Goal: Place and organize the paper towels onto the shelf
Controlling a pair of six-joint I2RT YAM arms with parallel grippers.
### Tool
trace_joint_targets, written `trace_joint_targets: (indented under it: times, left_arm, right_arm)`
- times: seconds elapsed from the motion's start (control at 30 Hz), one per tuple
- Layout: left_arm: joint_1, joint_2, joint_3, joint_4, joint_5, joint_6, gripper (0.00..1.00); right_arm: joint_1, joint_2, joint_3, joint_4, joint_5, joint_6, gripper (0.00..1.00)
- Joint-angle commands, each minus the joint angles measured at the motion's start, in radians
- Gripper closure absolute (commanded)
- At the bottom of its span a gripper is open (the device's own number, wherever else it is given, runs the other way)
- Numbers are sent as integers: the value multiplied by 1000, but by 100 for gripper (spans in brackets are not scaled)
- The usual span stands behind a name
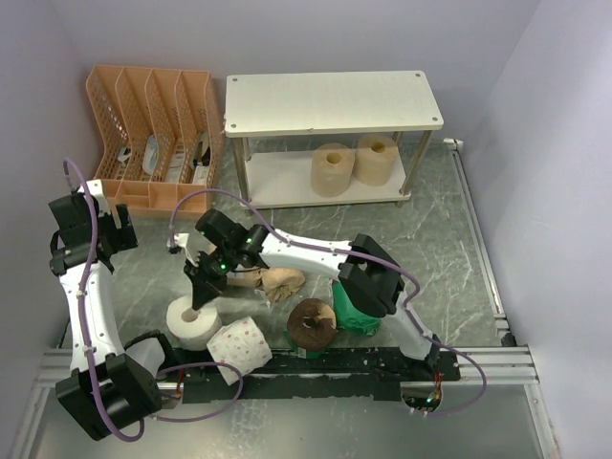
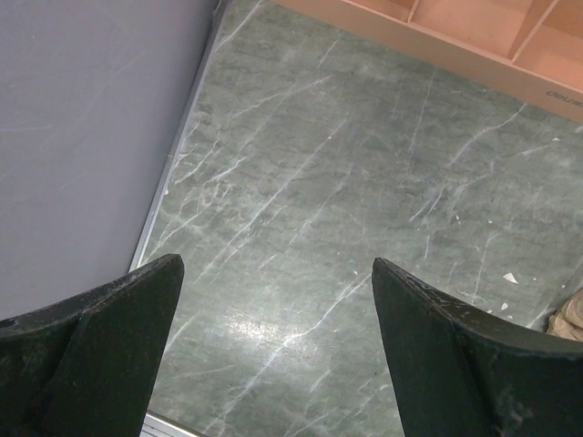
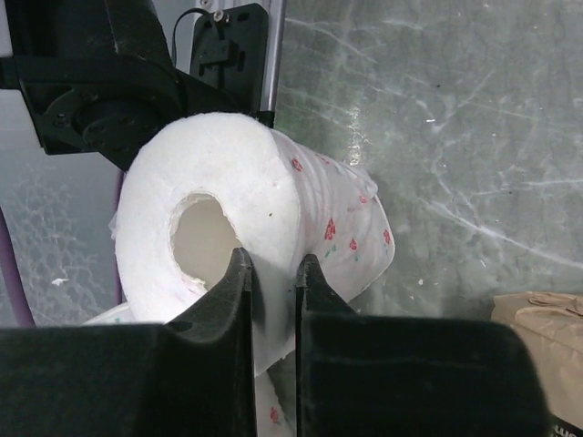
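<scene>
Your right tool (image 3: 273, 266) was clamped on the dotted paper towel roll (image 3: 301, 200), pinching its end wall beside the core, near the tabletop's (image 3: 455, 137) near-left corner. The bite looked shallow, so you needed a slow, straight lift toward the shelf (image 1: 333, 100). Your left tool (image 2: 275, 264) stood wide apart, holding nothing.

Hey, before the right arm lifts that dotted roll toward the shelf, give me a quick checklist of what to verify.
1. Right gripper closed on the dotted roll, pinching its wall at the core hole: ok.
2. Grip firm enough to lift soft paper: cannot tell.
3. Left gripper open, empty, off to the side over bare table: ok.
4. Shelf top board free of rolls: ok.
5. Lower tier has room left of the two tan rolls: ok.
</scene>
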State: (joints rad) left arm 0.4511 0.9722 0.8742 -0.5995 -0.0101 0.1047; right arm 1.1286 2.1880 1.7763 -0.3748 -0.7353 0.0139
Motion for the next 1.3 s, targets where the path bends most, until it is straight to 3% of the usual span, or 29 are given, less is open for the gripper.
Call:
trace_joint_targets:
  times: [0.0, 0.23, 0.4, 0.6, 0.7, 0.8, 1.03, 1.27]
  left_arm:
    - [12, -17, 4, 21, 29, 13, 4]
    - [12, -5, 5, 18, 31, 15, 4]
    - [12, -7, 4, 21, 33, 19, 4]
    - [11, 2, 4, 20, 26, 20, 4]
    - [11, -1, 2, 21, 21, 21, 4]
    - [11, -7, -1, 25, 20, 21, 4]
    - [11, -1, 1, 23, 17, 23, 4]
    - [12, -13, -3, 26, 13, 23, 4]
  right_arm:
    - [7, -41, -69, -43, 39, -12, 100]
    - [5, -279, -125, 2, 216, 56, 100]
    - [3, -413, -63, -78, 474, 170, 100]
    - [-13, -525, -114, -102, 458, 158, 100]
    - [-187, -574, -228, -6, 308, 422, 100]
    - [-341, -604, -307, 96, 275, 644, 100]
    - [-519, -609, -362, 202, 532, 957, 100]
    - [-548, -517, -323, 276, 727, 1038, 100]
